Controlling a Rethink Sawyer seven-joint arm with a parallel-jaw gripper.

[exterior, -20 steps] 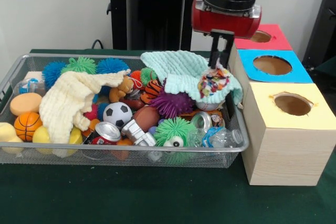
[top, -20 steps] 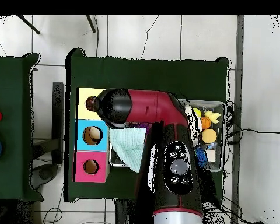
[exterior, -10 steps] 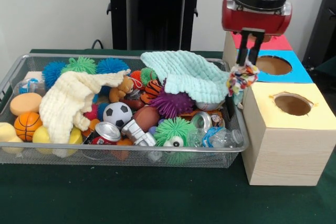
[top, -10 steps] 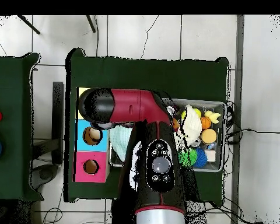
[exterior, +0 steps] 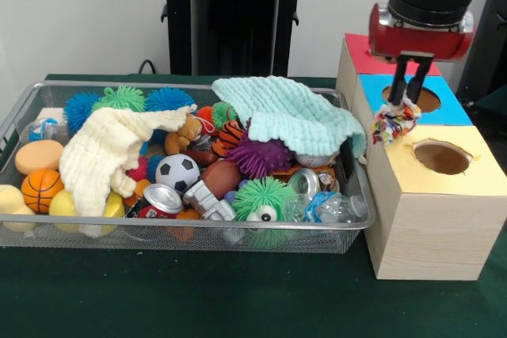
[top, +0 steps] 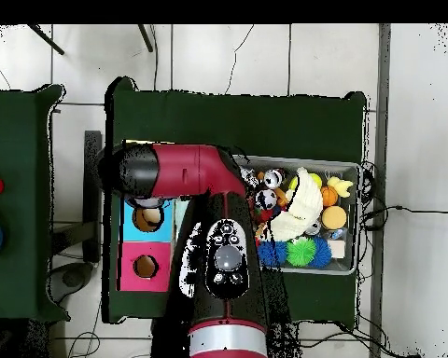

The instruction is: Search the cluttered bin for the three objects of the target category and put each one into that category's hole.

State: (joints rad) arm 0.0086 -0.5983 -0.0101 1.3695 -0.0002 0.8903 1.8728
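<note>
Pincer [exterior: 406, 100]: pinched on a multicoloured rope knot toy [exterior: 394, 121], held aloft over the blue box [exterior: 372, 85] and yellow box [exterior: 467, 180] seam. Yellow box's hole [exterior: 441, 157] lies at four o'clock, close by.

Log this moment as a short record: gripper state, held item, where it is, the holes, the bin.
gripper: shut on rope toy
held item: multicoloured rope toy, hanging clear of the bin
position: over the boxes, near the blue box and yellow box
holes: red, blue, yellow; all open on top
bin: full of balls, cloths, a can
</note>
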